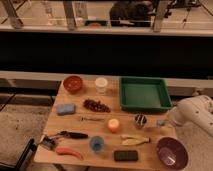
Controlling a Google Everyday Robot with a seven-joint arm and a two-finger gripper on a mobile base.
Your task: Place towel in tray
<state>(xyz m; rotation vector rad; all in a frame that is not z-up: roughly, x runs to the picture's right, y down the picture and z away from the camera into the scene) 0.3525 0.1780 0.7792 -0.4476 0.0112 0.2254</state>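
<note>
The green tray (145,93) sits at the back right of the wooden table. A small pale blue-grey towel (160,122) is up off the table just in front of the tray's front right corner. My white arm (192,115) reaches in from the right. Its gripper (166,121) is at the towel, low over the table's right edge, and most of it is hidden by the arm's white casing. It holds the towel.
On the table are a red bowl (73,83), a white cup (101,85), a blue sponge block (66,108), grapes (96,105), an orange (114,125), a dark round object (140,120), a banana (134,140), a blue cup (96,144), a black block (125,155) and a purple bowl (171,151).
</note>
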